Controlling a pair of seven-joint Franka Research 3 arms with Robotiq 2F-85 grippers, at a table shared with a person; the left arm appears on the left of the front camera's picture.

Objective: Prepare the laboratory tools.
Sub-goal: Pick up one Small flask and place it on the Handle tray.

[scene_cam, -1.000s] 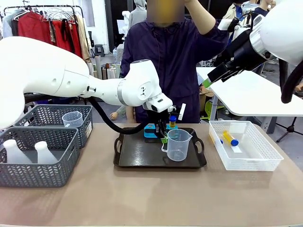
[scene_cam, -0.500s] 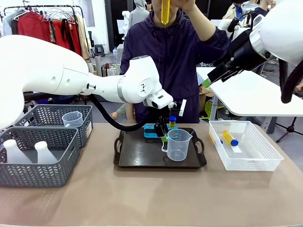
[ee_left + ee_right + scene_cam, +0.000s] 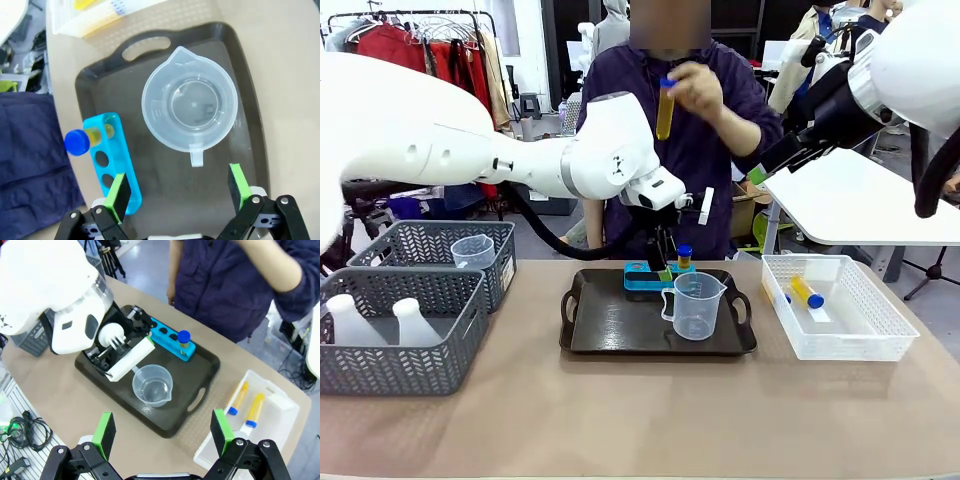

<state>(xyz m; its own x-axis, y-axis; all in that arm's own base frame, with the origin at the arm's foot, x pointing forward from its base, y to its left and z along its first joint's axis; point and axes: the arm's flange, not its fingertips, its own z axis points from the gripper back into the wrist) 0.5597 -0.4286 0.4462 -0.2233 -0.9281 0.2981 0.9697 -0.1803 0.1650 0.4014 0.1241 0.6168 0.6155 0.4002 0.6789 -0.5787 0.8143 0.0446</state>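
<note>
table (image 3: 620, 420): tan, bare along the near side
room: clothes rail (image 3: 410, 50) with red garments far left; white table (image 3: 860, 200) far right
tray (image 3: 610, 330): black, mid-table, holds rack (image 3: 640, 277) and beaker (image 3: 698, 305)
rack: one tube (image 3: 685, 257) upright in an end hole
hand (image 3: 698, 88): the person's, holds a second tube (image 3: 665, 110) up
white basket (image 3: 840, 345): two tubes (image 3: 255, 410) lying inside
grey basket (image 3: 400, 370): two flasks (image 3: 350, 320)
left gripper (image 3: 179, 190): fingers apart, empty, above tray
right gripper (image 3: 162, 432): fingers apart, empty, high over table
writing: beaker scale marks too small to read
</note>
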